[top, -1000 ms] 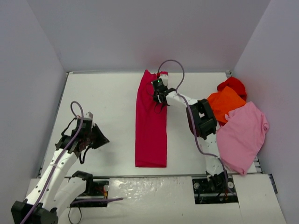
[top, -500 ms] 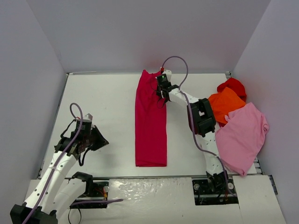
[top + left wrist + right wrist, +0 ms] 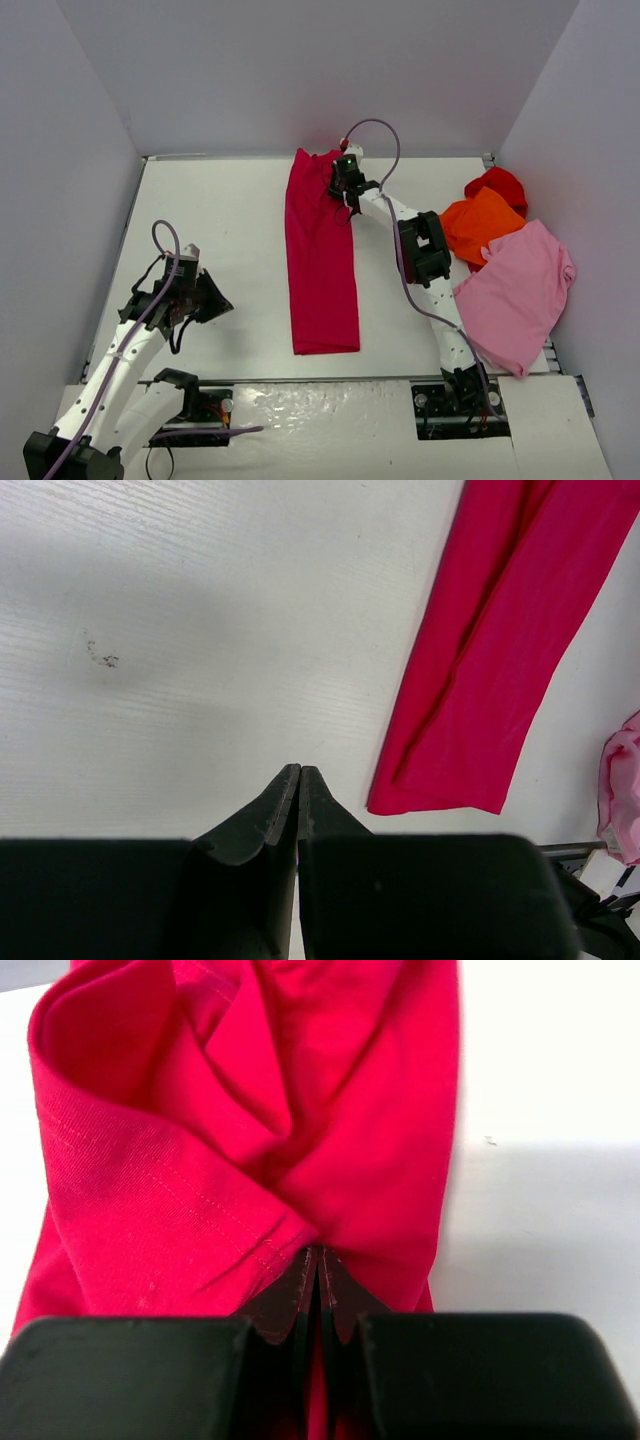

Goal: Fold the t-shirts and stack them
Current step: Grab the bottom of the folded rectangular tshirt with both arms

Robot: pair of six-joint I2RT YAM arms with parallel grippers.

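Note:
A large crimson-magenta t-shirt [image 3: 320,260] lies folded into a long narrow strip down the middle of the table, its far end leaning left. My right gripper [image 3: 341,180] is at that far end, shut on a bunched fold of this shirt [image 3: 250,1140], with the cloth pinched at its tips [image 3: 318,1252]. A light pink t-shirt [image 3: 515,295], an orange one [image 3: 480,222] and a red one [image 3: 497,183] lie heaped at the right edge. My left gripper [image 3: 222,302] hovers over bare table at the left, shut and holding nothing [image 3: 299,770]; the strip's near end [image 3: 500,650] lies to its right.
White table [image 3: 220,220] enclosed by grey walls on three sides. The pink shirt hangs partly over the right front corner, and a piece of it [image 3: 622,800] shows in the left wrist view. The arm bases sit at the near edge.
My right gripper moved toward the far wall and slightly left, dragging the crimson shirt's far end leftward, so the strip now slants. The left arm barely moved.

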